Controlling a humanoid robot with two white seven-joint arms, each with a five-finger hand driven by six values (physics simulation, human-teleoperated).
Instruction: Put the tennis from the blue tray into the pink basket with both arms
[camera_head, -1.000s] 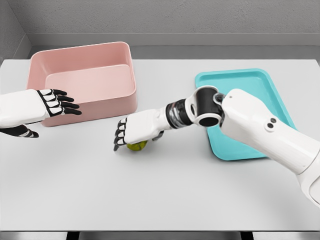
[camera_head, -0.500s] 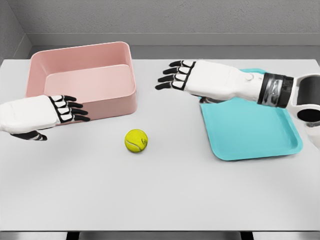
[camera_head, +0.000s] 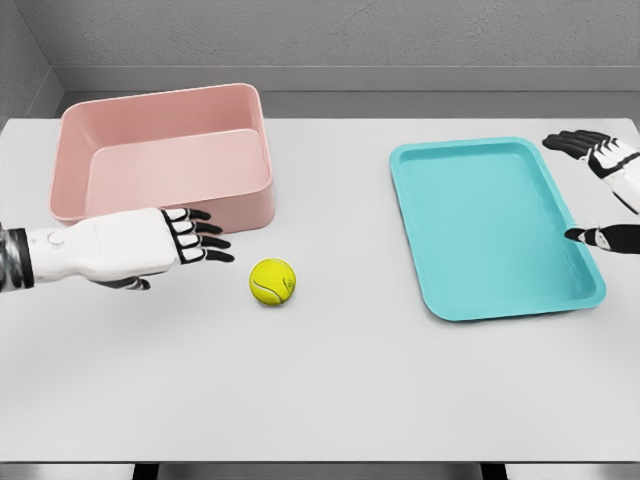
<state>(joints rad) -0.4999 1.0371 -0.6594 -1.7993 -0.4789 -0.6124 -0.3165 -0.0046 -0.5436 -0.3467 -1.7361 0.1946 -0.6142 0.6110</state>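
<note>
Grey walls back a white table (camera_head: 330, 390) where the ball (camera_head: 272, 281) sits loose between the pink basket (camera_head: 165, 160) and the blue tray (camera_head: 490, 225), outside both. Left hand (camera_head: 150, 245), fingers extended and empty, is just beside the ball. Right hand (camera_head: 605, 190) hangs spread and empty at the tray's far edge. A nudge from those straight fingers could roll the ball away before any grasp closes. Being round, the ball has no long axis or facing.

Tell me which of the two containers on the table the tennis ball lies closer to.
The pink basket. The tennis ball sits on the bare table just off its front right corner, while the blue tray lies farther off to the right.
</note>
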